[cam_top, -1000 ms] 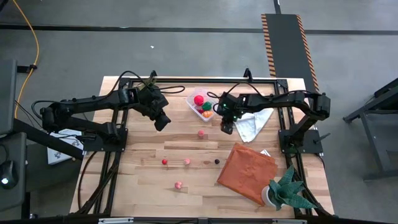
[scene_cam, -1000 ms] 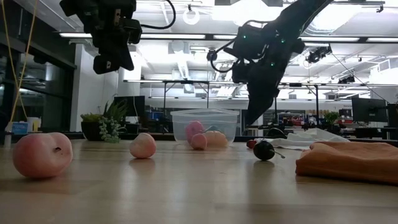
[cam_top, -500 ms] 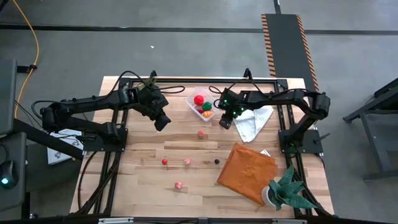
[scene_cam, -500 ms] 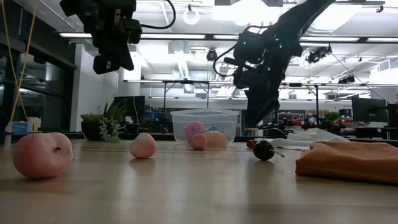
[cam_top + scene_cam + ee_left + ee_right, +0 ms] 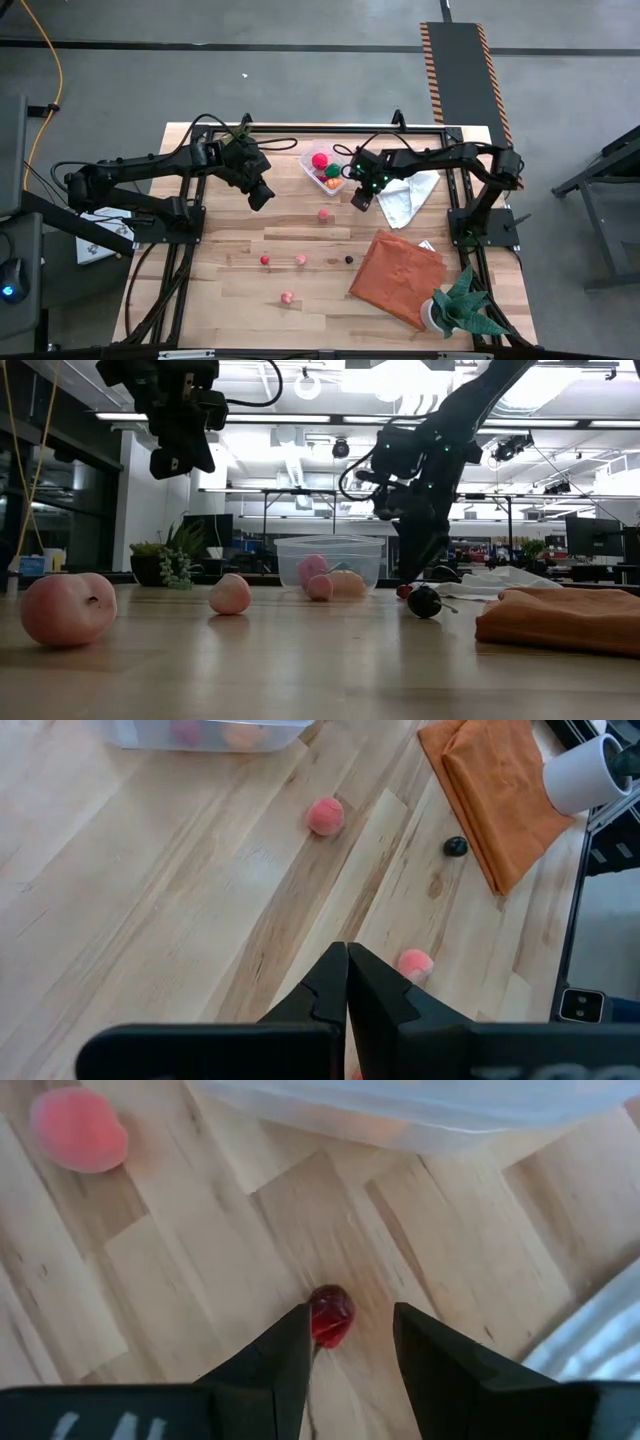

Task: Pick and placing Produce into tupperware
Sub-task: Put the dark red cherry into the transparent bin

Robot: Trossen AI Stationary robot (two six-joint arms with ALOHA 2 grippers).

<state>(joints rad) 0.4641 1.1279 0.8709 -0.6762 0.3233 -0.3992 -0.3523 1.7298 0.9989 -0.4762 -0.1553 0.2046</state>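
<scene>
- The right claw (image 5: 348,1342) hangs low over the desk (image 5: 230,290) just beside the clear tub (image 5: 322,170), fingers partly apart around a small red fruit (image 5: 331,1315) without gripping it.
- The left claw (image 5: 347,982) is closed on nothing, raised above the desk.
- Several fruits lie in the tub; more lie scattered on the desk.

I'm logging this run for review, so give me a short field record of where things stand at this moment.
left gripper: shut, raised above the table, holding nothing
right gripper: fingers apart, low beside the tupperware, a small red piece on the wood between the fingertips
tupperware: holds red, green and orange produce
loose produce: pink piece near the container, more pieces nearer the table's front
orange cloth: lying by the potted plant
</scene>
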